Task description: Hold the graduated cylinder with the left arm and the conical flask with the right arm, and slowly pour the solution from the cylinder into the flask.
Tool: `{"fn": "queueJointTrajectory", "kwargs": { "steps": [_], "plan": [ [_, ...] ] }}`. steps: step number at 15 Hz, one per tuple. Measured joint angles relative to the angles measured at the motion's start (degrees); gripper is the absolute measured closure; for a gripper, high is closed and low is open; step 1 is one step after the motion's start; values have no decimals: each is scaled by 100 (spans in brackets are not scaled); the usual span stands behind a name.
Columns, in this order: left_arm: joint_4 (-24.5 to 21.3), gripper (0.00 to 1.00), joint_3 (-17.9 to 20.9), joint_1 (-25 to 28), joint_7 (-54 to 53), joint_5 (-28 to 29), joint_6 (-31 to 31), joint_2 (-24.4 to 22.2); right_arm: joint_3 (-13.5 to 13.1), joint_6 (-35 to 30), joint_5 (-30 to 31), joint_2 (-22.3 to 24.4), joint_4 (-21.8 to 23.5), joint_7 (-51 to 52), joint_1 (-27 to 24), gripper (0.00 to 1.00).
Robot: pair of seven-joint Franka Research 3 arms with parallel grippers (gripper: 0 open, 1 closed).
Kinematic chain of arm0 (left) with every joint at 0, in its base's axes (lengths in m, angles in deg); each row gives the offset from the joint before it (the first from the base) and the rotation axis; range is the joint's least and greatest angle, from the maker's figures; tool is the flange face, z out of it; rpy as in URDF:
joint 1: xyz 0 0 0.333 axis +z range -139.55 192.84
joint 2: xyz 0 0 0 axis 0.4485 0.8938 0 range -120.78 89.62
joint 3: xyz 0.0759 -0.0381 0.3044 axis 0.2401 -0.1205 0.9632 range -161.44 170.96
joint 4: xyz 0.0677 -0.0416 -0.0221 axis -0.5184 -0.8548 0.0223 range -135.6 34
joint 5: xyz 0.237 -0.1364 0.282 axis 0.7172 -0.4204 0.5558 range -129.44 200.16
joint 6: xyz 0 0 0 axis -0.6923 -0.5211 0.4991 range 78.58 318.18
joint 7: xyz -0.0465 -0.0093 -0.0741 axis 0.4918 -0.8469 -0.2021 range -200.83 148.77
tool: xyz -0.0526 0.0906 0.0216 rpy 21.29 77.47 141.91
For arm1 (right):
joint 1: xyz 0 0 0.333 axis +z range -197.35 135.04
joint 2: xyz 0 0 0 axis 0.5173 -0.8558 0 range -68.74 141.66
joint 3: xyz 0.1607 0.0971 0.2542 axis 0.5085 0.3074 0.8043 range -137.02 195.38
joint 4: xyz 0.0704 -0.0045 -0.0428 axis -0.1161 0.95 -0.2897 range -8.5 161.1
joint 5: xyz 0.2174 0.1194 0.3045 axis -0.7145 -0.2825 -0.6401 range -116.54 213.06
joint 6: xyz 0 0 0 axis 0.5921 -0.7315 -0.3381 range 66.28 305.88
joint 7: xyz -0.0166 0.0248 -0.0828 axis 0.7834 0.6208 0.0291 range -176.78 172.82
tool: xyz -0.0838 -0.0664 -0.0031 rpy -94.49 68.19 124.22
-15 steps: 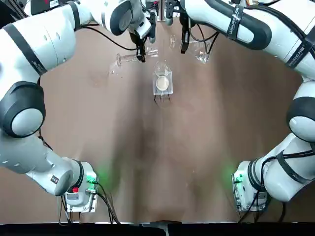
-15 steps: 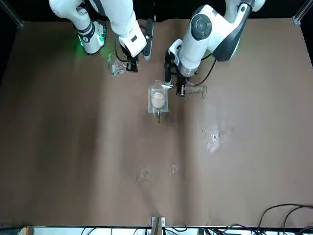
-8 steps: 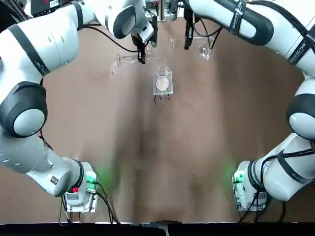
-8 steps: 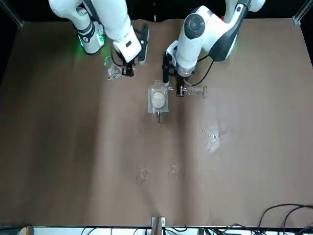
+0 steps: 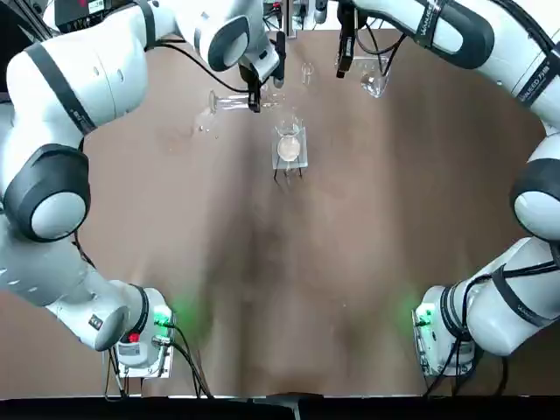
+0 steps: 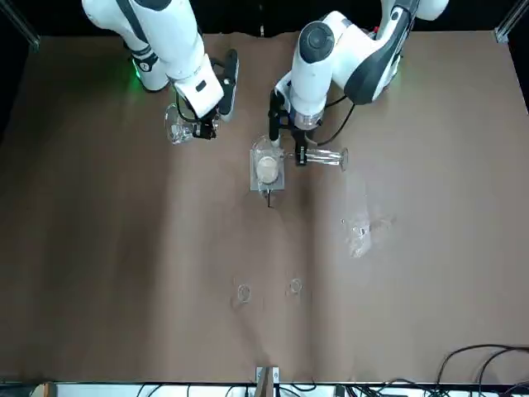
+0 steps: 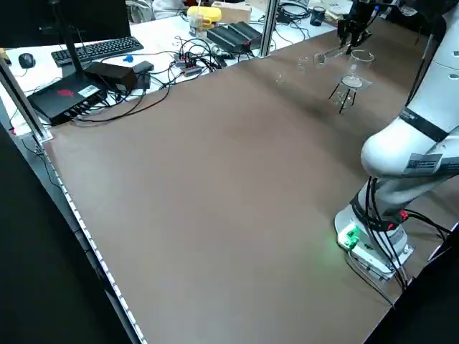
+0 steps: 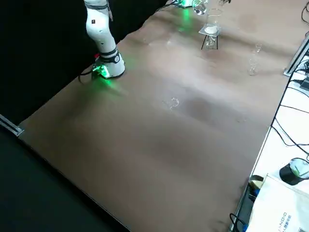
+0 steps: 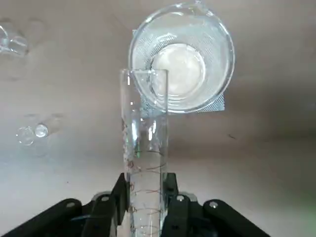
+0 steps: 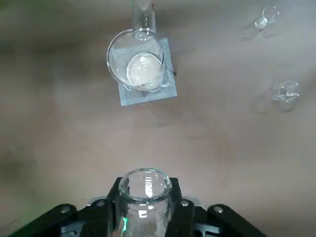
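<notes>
My left gripper (image 5: 254, 94) is shut on the graduated cylinder (image 5: 229, 103) and holds it nearly level above the table, just left of the beaker. In the left wrist view the graduated cylinder (image 9: 145, 148) runs out from between the fingers (image 9: 120, 193), and its open mouth lies over the beaker's rim. My right gripper (image 5: 345, 59) is shut on the neck of the conical flask (image 5: 374, 84), far right of the beaker. The conical flask (image 10: 144, 190) looks tipped on its side in the right wrist view. From the front, the flask (image 6: 177, 131) and the cylinder (image 6: 324, 156) are well apart.
A wide clear beaker (image 5: 289, 144) on a white square stand sits between the two grippers. Two small glass pieces (image 6: 242, 293) lie near the table's far edge. A wet-looking patch (image 6: 360, 232) marks the brown table (image 5: 280, 289).
The right gripper has carried the flask away from the beaker, toward the far edge and my right. The left gripper has shifted slightly with the cylinder still held level.
</notes>
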Motion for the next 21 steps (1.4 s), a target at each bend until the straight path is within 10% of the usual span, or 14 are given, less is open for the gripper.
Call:
{"fn": "queueJointTrajectory", "kwargs": {
  "steps": [21],
  "plan": [
    [65, 66, -117, -290, 38, 574, -575, 16, 21, -2, -8, 1, -7, 1, 0, 61]
  ]
}}
